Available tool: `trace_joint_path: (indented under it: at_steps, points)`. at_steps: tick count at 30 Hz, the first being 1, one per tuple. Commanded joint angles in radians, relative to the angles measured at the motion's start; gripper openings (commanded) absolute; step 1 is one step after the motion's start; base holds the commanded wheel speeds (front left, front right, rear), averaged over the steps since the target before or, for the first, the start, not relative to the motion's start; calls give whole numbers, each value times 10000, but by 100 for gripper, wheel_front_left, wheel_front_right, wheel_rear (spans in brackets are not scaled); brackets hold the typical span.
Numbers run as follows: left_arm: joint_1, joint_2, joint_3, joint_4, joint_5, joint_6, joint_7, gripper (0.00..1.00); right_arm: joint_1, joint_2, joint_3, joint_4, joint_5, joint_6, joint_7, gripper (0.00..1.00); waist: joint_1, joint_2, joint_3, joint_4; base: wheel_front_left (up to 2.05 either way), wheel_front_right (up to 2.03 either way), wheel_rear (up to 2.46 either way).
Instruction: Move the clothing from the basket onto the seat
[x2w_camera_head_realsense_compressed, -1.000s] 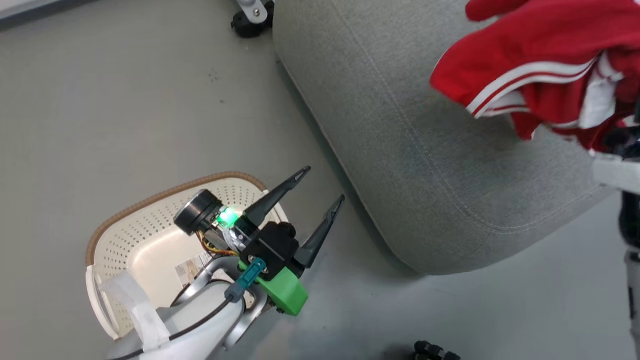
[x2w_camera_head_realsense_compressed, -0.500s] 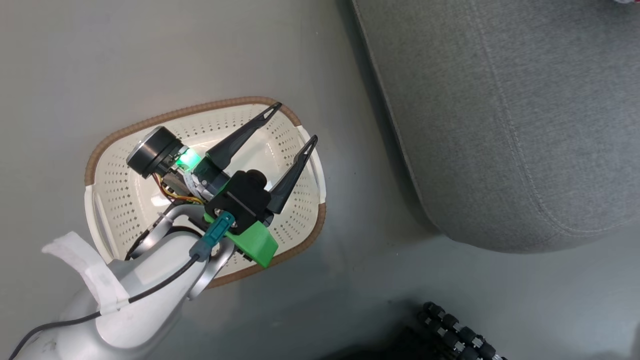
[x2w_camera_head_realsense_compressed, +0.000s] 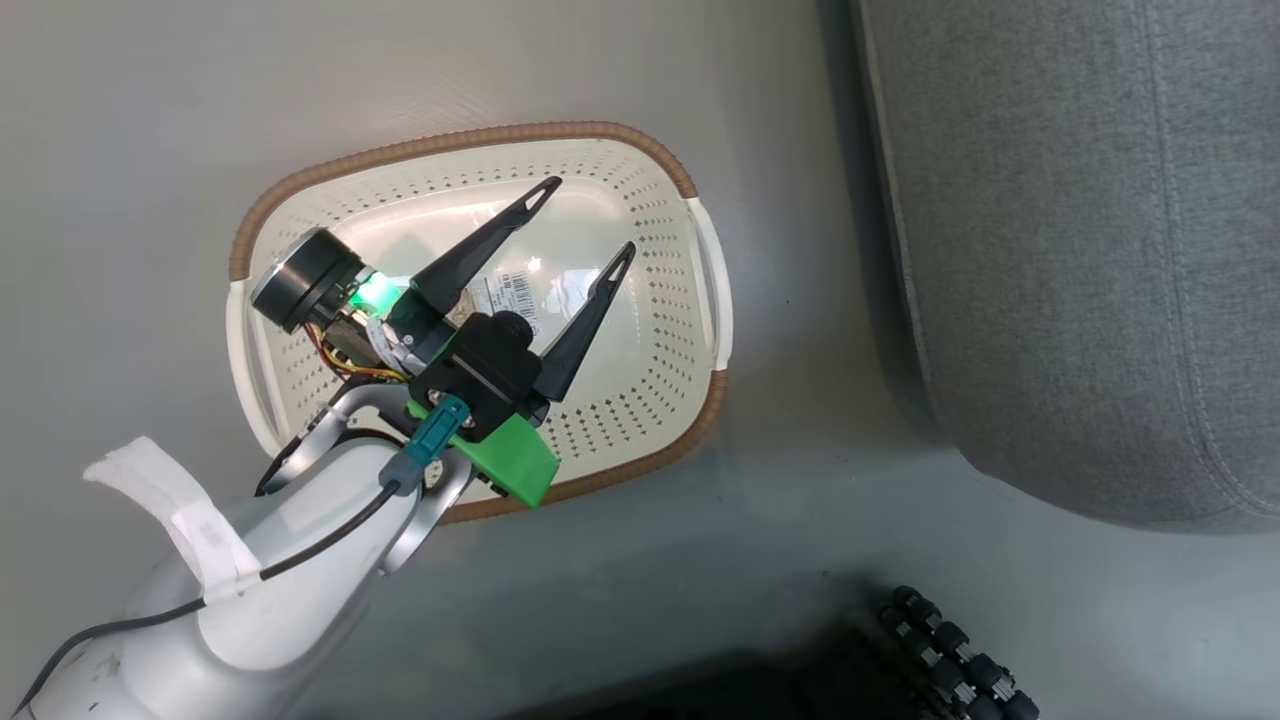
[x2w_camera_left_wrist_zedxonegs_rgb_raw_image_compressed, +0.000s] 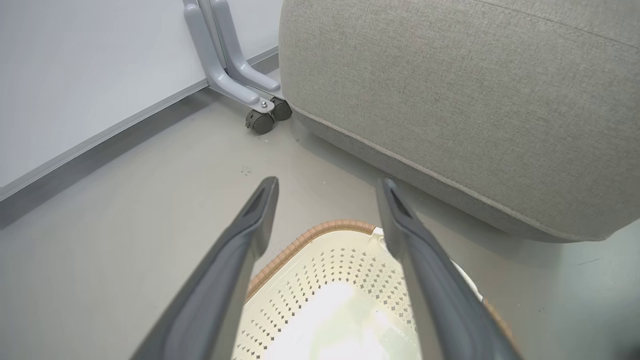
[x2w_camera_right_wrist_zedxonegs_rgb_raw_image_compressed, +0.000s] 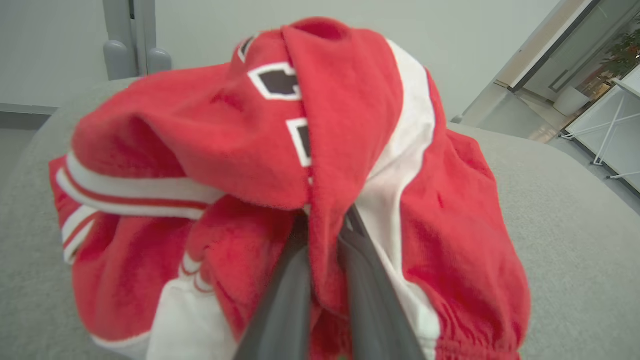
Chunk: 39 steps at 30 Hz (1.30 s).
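The left gripper (x2w_camera_head_realsense_compressed: 590, 215) hangs over the basket (x2w_camera_head_realsense_compressed: 480, 135), its 2 jaws spread apart and holding nothing. The basket stands on the floor (x2w_camera_head_realsense_compressed: 150, 150) beside the seat (x2w_camera_head_realsense_compressed: 1080, 250). The right gripper (x2w_camera_right_wrist_zedxonegs_rgb_raw_image_compressed: 325, 220) has its jaws clamped on a fold of the red jersey (x2w_camera_right_wrist_zedxonegs_rgb_raw_image_compressed: 225, 165), which is bunched over the seat.

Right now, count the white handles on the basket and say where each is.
2. One handle is on the side of the basket facing the seat; the other handle is on the opposite side.
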Motion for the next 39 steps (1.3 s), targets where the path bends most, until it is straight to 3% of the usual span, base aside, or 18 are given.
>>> trace_joint_path:
  at_steps: [1,3,4,5,14,23,30,39]
  points:
    - [-72,8,-18,45,-78,36,-89,100,-152,52,-120,263,-126,-13,-48,0,-2,0,-53,83,0,0,0]
    - [56,-14,-59,130,-112,49,-124,100,-185,157,-493,574,-386,-15,-96,0,-2,0,-185,103,0,0,0]
    - [111,-36,-78,182,-121,60,-140,100,-164,269,-684,671,-552,-15,-105,44,-2,0,-263,110,0,0,0]
    - [191,-80,-78,216,-182,89,-177,100,-95,383,-914,675,-799,-13,-103,100,-2,0,-386,115,0,0,0]
    - [1338,-955,628,1186,-2018,165,-666,100,1657,1659,-2562,-618,-2547,-15,-114,100,-2,0,-2284,380,0,0,0]
    - [3204,-1950,2046,2587,-3790,127,-1097,100,4357,3553,-2055,-2544,-3159,-14,-116,100,-2,0,-4790,902,0,0,0]
    - [4809,-2647,4035,2801,-3025,738,-1098,100,5895,4417,-827,-3207,-2608,-14,-117,100,-2,0,-6372,1493,0,0,0]
    - [6792,-3263,6235,1866,-1508,640,-1102,100,7077,4796,1108,-3571,-1932,-14,-117,100,-2,0,-7836,1990,0,0,0]
